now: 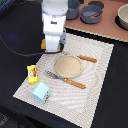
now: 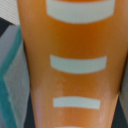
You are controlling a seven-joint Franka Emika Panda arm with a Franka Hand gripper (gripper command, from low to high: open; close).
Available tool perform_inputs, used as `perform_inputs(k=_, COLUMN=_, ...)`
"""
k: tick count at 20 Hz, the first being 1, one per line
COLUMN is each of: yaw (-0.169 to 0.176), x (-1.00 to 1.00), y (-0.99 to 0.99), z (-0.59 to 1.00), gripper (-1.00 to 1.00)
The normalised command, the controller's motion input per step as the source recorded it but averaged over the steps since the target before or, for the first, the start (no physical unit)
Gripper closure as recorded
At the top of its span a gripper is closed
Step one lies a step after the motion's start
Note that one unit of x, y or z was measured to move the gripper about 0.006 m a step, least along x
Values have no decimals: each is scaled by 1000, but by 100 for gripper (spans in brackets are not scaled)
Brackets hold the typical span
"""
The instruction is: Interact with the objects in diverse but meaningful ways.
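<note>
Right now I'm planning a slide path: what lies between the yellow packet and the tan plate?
In the exterior view, a fork lies on the mat between the yellow packet and the tan plate, its tines toward the packet; otherwise bare placemat.

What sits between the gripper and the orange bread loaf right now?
Nothing visible. In the wrist view the orange bread loaf fills the frame, directly under the camera. In the exterior view the gripper hides most of the loaf, so contact cannot be confirmed.
</note>
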Motion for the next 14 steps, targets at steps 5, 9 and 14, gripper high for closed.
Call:
perform_inputs(k=5, yaw=1, x=-414, y=-287, z=-354, gripper=100)
perform_inputs(k=9, yaw=23, x=-454, y=-21, z=-464, gripper=100)
perform_inputs(k=14, yaw=88, x=-283, y=184, z=-322, gripper=100)
